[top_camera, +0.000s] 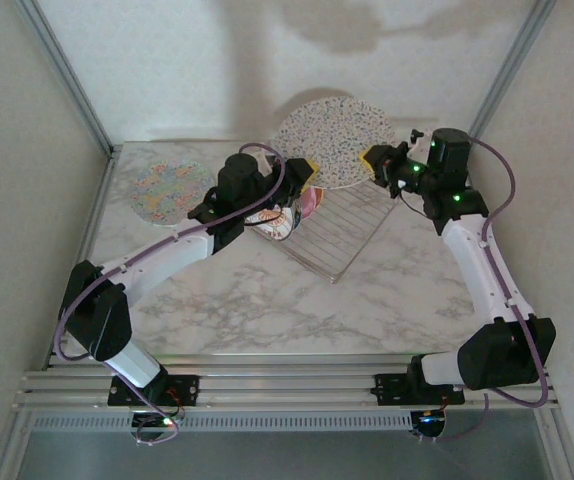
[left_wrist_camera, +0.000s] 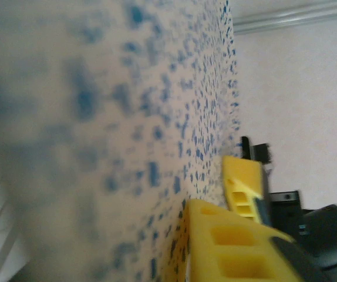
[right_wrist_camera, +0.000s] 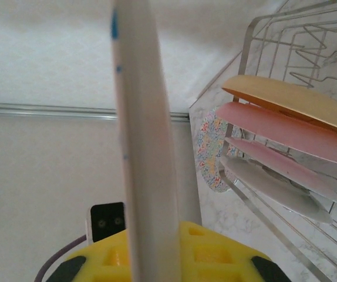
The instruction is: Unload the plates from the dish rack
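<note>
Blue-speckled plate [left_wrist_camera: 98, 117] blurred close-up, rim pinched by right end effector [right_wrist_camera: 151, 249]

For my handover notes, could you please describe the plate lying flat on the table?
On the marble table, look to the far left corner, left of the dish rack. The flat plate lies alone. Its multicoloured speckled pattern separates it from the blue-speckled plate held upright and the plain plates in the rack.

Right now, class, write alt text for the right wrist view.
A large blue-speckled white round plate, seen edge-on, is gripped by the yellow-fingered right gripper. Right of it, a silver wire dish rack holds a plain orange plate and a plain pink plate among others.
</note>
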`<state>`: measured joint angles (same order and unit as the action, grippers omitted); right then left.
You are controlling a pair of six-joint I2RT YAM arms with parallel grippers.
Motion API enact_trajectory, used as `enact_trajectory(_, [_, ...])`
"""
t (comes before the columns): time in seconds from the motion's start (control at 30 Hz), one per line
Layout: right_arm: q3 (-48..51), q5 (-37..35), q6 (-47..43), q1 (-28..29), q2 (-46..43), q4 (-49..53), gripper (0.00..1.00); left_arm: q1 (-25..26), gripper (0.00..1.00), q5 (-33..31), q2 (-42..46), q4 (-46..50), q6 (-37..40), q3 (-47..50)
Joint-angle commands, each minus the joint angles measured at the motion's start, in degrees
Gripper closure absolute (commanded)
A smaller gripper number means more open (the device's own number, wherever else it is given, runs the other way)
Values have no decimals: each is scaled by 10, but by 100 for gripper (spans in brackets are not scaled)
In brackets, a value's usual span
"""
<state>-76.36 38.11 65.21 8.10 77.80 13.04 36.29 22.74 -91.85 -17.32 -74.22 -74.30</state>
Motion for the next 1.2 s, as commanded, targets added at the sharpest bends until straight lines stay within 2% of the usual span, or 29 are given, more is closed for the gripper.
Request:
enact_trajectory(0.0, [-10, 17, -5, 6, -14, -28, 100, 6, 98, 4, -3, 10, 32, -10])
enact_trajectory(0.23, [-27, 5, -51, 14, -24, 2, 99, 0, 100, 5, 6, -7, 22, -14])
enact_trajectory(0.27, [-32, 0, -60, 16, -27, 11, 87, -5, 100, 6, 10, -12, 19, -15])
enact_trajectory(0.37, [-37, -13, -83, 19, -38, 19, 61, -23, 100, 10, 26, -20, 10, -15])
enact_trajectory(0.47, [-34, -31, -115, 23, -56, 20, 46, -52, 100, 22, 42, -43, 3, -14])
enact_trajectory(0.57, [-26, -52, -149, 28, -78, 12, 37, -86, 100, 35, 58, -41, 1, -13])
enact_trajectory(0.7, [8, -80, -199, 36, -117, -34, 33, -143, 100, 50, 84, -44, -7, 6])
enact_trajectory(0.93, [88, -140, -340, 82, -198, -114, 32, -269, 100, 58, 148, -49, -33, 84])
enact_trajectory(1.17, [101, -143, -424, 125, -226, -87, 31, -372, 100, 45, 189, -52, -42, 172])
